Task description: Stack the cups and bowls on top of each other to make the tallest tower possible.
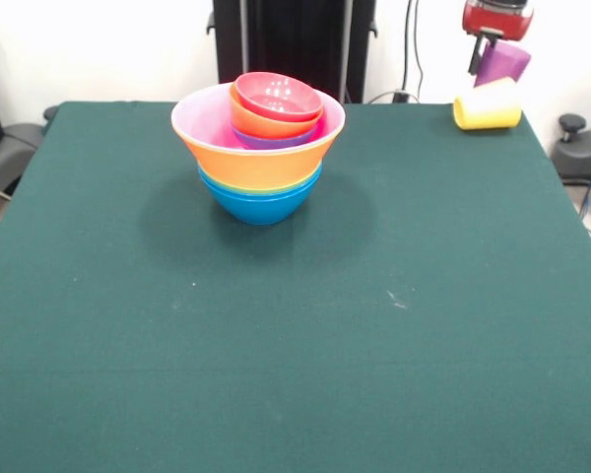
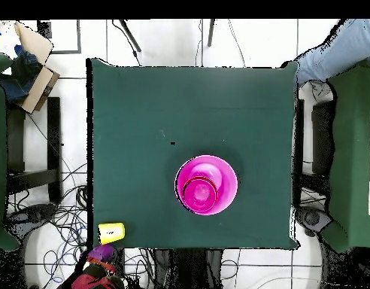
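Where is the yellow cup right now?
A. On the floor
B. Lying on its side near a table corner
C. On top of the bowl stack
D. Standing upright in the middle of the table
B. The yellow cup lies on its side at the table's corner, well away from the tower, just below the purple cup in the pincer.

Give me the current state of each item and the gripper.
Tower: upright, bowls nested, standing mid-table.
Yellow cup: on its side at the table's corner, apart from the tower.
Purple cup: tilted, off the table, held in the gripper.
Gripper: shut on the purple cup, beyond the table's edge.
Table: green cloth, flat.
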You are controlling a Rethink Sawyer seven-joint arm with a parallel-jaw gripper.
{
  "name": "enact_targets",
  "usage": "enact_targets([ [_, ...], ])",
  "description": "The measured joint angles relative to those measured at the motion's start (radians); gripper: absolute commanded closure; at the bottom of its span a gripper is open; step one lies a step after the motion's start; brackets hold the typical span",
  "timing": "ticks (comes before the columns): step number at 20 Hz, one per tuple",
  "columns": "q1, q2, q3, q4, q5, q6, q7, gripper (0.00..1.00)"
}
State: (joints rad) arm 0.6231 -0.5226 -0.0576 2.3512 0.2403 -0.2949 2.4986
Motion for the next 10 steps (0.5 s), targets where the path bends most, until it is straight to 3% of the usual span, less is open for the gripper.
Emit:
enact_targets([
  [10, -0.056, -0.003, -0.005, -0.019, -0.015, 0.0, 0.0, 1.0],
])
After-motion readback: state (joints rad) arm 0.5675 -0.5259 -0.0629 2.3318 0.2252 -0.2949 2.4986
